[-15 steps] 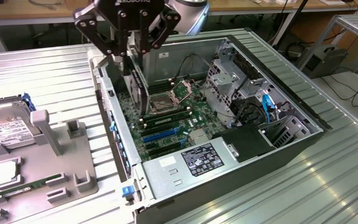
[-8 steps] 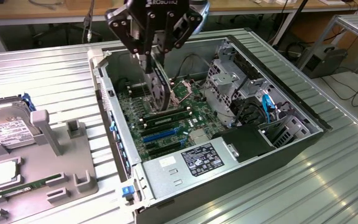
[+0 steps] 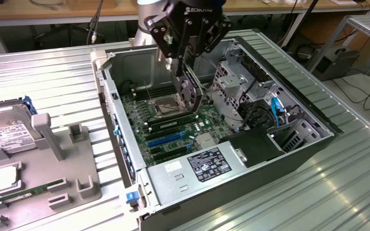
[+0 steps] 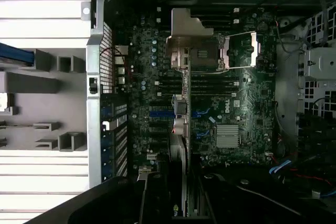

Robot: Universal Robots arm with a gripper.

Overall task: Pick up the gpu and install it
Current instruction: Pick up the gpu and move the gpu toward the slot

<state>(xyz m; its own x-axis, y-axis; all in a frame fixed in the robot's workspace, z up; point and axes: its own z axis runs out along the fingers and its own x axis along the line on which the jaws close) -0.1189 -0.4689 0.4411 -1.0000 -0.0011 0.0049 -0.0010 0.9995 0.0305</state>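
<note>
Here the gripper [image 3: 183, 72] clamps the gpu [image 3: 192, 96] — above the motherboard [image 3: 172, 129].

We see a ribbed metal table [image 3: 339, 183] of pale slats spreading across the scene, and bright light glares off it toward the exterior view's lower right. Behind it we see wooden workbenches [image 3: 44, 12] along the far side, with dark space beneath them. At the exterior view's right we see a metal frame [image 3: 365, 29], a black box [image 3: 336, 62] beneath it, and loose cables [image 3: 365, 94] on the pale floor.
</note>
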